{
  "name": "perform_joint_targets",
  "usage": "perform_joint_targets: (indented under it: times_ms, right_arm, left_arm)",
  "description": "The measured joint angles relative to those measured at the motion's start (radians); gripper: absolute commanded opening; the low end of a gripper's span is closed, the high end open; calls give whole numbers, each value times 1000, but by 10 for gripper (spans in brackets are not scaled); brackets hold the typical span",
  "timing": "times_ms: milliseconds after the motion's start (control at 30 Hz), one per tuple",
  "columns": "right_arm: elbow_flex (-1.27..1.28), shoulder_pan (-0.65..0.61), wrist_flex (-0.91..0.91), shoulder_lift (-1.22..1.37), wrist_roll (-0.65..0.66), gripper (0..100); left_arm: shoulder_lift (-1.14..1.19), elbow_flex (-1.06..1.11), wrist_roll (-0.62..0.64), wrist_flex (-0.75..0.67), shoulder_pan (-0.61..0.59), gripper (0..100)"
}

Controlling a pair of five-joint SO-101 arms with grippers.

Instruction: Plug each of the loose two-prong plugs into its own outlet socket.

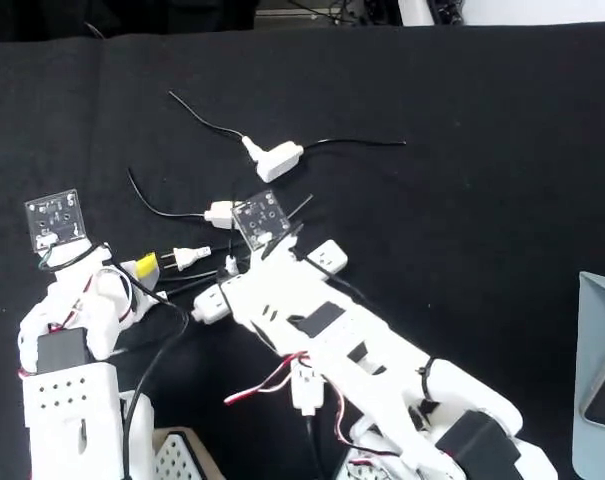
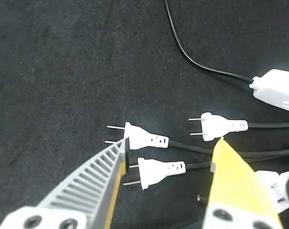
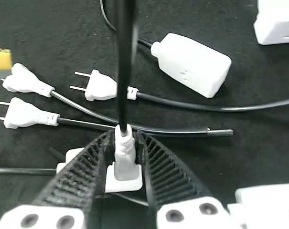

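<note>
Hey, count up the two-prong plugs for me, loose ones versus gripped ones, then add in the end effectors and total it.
Loose two-prong plugs: 3
Gripped plug: 1
End effectors, left end effector and right end effector: 2
Total: 6

Left end effector spread wide, right end effector clamping a plug.

Three loose plugs, one held plug, five white socket blocks and two arms.
</note>
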Motion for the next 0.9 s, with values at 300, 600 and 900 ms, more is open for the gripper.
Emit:
perform_joint_targets:
  times_ms: [300,600,900]
  right_arm:
    - [26,-6,-57,0,0,11]
    - [26,-6,-57,0,-14,11]
    - [26,-49,55,-69,-97,11]
  left_arm:
    - [0,0,0,0,0,282]
    - [0,0,0,0,0,282]
    - [0,0,0,0,0,282]
